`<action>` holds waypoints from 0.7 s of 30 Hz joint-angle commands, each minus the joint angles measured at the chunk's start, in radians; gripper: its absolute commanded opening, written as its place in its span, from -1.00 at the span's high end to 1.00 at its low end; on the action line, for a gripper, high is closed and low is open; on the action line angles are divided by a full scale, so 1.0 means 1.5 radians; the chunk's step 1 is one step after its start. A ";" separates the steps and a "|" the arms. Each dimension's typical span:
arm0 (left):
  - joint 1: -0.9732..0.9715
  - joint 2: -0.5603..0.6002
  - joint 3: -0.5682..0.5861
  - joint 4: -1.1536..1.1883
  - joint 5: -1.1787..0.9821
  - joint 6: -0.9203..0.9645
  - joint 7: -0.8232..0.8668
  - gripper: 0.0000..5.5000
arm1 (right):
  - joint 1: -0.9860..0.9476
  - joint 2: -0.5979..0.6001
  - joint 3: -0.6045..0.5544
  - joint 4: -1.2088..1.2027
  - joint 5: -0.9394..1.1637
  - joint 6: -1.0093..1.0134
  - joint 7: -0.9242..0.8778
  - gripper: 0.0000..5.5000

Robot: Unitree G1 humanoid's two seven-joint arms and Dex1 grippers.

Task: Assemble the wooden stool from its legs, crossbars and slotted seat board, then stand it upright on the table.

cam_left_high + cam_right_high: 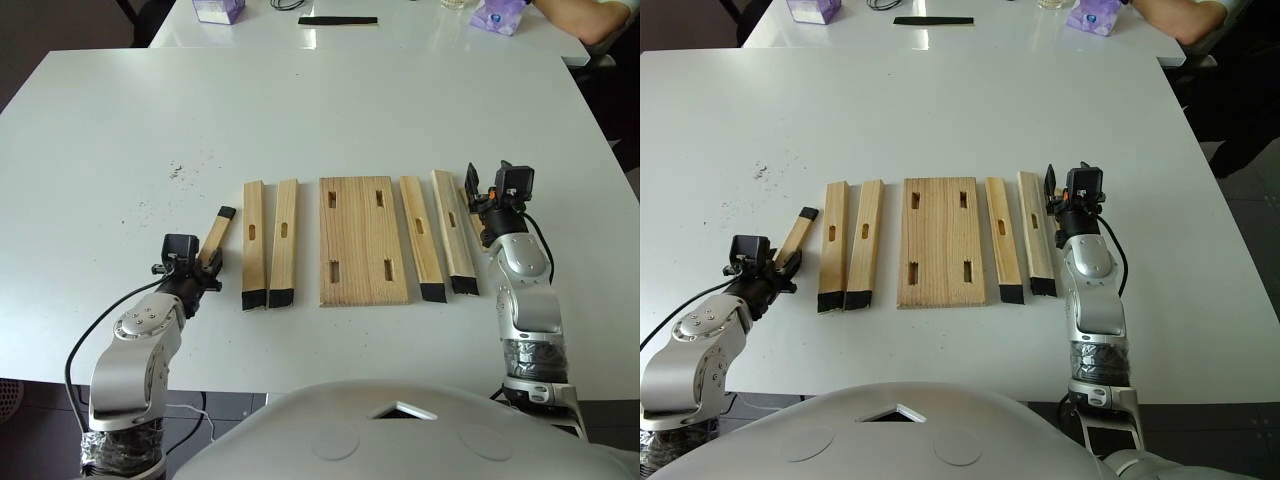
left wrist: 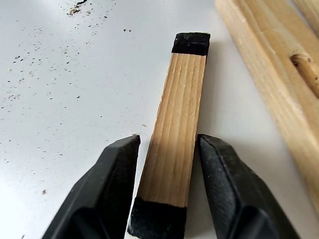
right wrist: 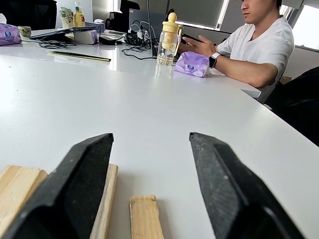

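- Left gripper (image 2: 167, 144) sits low over the near-left part of the table (image 1: 100, 130). Its fingers are parted and straddle a short crossbar (image 2: 177, 124), not clamped on it.
- That crossbar lies flat with black at both ends, angled away from the near edge, just left of the row of parts.
- Row runs along the near edge, about midway across: outer left leg (image 1: 254, 243) and inner left leg (image 1: 283, 241) close together, then the slotted seat board (image 1: 363, 240), inner right leg (image 1: 420, 237) and outer right leg (image 1: 452, 230).
- Right gripper (image 3: 149, 137) is at the row's right end, about half open and holding nothing. It is over a second crossbar (image 3: 145, 216) just beside the outer right leg.
- Handling, judged: dry softwood, light and stiff, with some grain for grip. The crossbar is best pinched across its narrow width near mid-length, leaving the ends free for the slots. The seat board looks too wide for one pinch except at an edge.
- Surface is white, smooth and glossy, so parts will likely slide if nudged. Dark specks (image 1: 178, 171) lie toward the left.
- Beyond the far edge is another white table with purple packs (image 1: 218, 10), a bottle (image 3: 168, 40) and cables.
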 commanded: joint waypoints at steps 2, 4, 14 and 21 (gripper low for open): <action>0.018 0.013 -0.009 0.088 0.012 0.000 -0.023 0.49 | -0.004 -0.003 -0.003 -0.010 -0.005 0.009 -0.001 -0.02; -0.004 0.008 0.002 0.100 0.016 -0.029 -0.016 0.52 | -0.009 -0.004 -0.006 -0.012 -0.002 0.010 0.000 -0.02; -0.260 -0.012 0.049 -0.058 -0.145 -0.246 -0.078 0.52 | -0.153 -0.086 -0.078 -0.083 0.241 0.107 0.194 -0.02; -0.322 -0.019 0.031 -0.138 -0.593 -0.178 -0.171 0.52 | -0.249 -0.200 -0.118 -0.204 0.703 0.344 0.428 -0.02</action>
